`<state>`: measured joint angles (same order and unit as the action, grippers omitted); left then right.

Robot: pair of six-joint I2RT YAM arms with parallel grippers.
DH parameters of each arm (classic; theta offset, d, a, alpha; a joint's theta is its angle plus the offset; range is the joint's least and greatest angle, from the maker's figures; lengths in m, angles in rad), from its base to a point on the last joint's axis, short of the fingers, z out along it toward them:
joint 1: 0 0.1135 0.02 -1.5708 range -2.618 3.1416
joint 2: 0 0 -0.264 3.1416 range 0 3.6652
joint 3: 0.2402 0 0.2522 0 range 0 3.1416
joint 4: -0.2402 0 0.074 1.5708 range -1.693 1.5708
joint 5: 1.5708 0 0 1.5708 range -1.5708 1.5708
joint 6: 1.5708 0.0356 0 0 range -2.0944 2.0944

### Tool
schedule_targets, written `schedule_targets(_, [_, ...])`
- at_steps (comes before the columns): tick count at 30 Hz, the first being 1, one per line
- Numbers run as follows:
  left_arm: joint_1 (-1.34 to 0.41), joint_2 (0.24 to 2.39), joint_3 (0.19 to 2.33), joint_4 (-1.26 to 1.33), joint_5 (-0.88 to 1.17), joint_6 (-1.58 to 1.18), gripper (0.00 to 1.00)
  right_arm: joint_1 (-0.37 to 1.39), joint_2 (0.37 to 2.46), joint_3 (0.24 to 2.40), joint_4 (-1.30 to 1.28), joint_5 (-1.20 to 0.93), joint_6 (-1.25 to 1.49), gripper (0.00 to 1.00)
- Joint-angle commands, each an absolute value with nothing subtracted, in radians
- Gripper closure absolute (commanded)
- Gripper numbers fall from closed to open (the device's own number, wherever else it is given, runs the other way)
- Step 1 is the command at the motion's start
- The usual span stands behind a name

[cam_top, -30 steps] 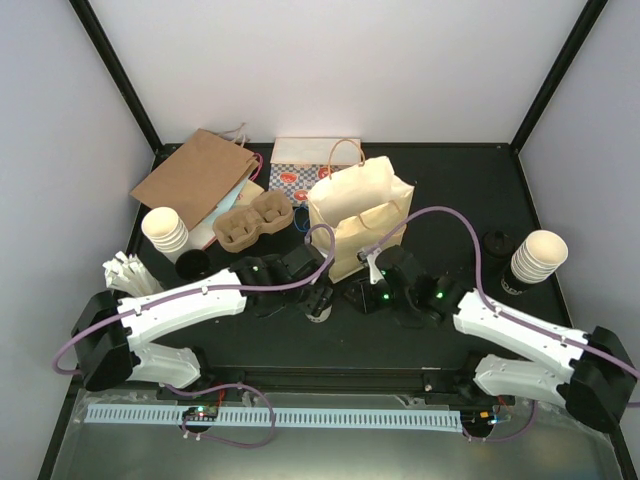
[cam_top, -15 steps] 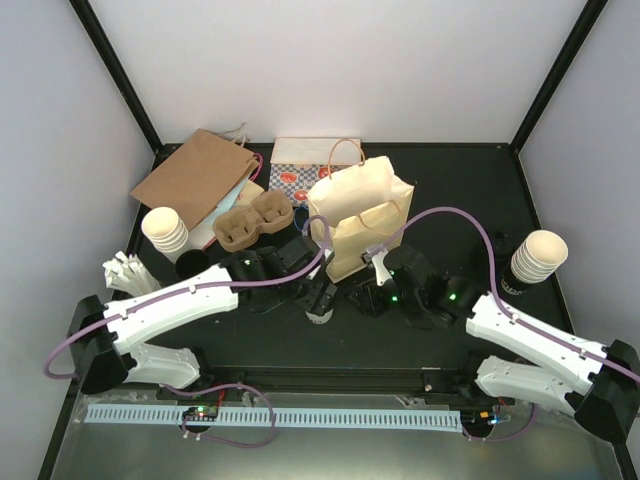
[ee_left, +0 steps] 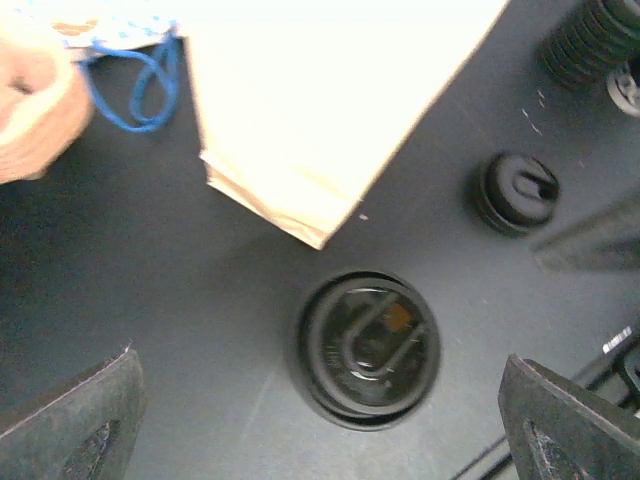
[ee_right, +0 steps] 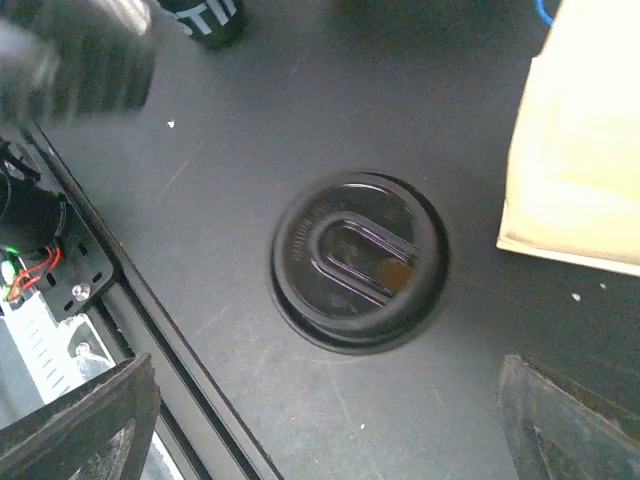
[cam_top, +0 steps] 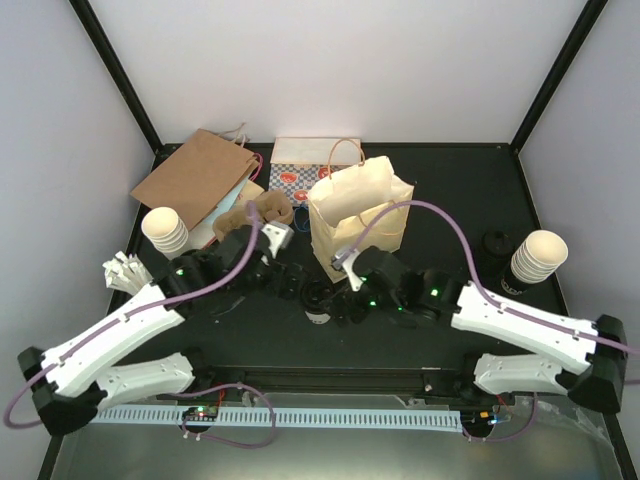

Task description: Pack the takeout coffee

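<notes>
The takeout coffee (cam_top: 318,300) stands upright on the black table, its round black lid showing from above in the left wrist view (ee_left: 370,348) and the right wrist view (ee_right: 360,262). Nothing grips it. My left gripper (cam_top: 290,283) hangs just left of it, and its jaws (ee_left: 318,420) stand wide open with the cup a little ahead of them. My right gripper (cam_top: 345,300) sits just right of the cup, also wide open (ee_right: 325,420), with the cup slightly beyond its fingers. Behind the cup the cream paper bag (cam_top: 360,215) stands upright.
A flat brown paper bag (cam_top: 195,175), a patterned bag (cam_top: 300,175) and a cardboard cup carrier (cam_top: 255,215) lie at the back left. Lidless cup stacks stand at left (cam_top: 165,230) and right (cam_top: 540,255). A loose black lid (ee_left: 515,192) lies on the table, and a metal rail (cam_top: 300,415) runs along the near edge.
Both grippers opened. The left arm drew back to the left, off the cup. The right gripper moved left, close to the cup, which stays put.
</notes>
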<state>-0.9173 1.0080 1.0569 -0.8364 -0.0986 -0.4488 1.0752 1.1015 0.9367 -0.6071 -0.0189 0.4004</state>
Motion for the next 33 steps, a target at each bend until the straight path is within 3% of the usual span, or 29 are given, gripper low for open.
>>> schedule_targets(1, [-0.784, 0.917, 1.006, -0.836, -0.049, -0.445, 0.01, 1.15, 1.22, 1.067, -0.712, 0.135, 0.354, 0.06])
schedule_targets(14, [-0.568, 0.788, 0.934, -0.895, 0.045, -0.387, 0.01, 1.158, 1.578, 1.355, -0.906, 0.143, 0.251, 0.07])
schedule_targets(26, [-0.487, 0.77, 0.92, -0.91, 0.081, -0.344, 0.01, 1.158, 1.68, 1.415, -0.949, 0.153, 0.25, 0.16])
schedule_targets(33, [-0.476, 0.773, 0.914, -0.905, 0.086, -0.336, 0.01, 1.158, 1.704, 1.427, -0.96, 0.155, 0.244, 0.16])
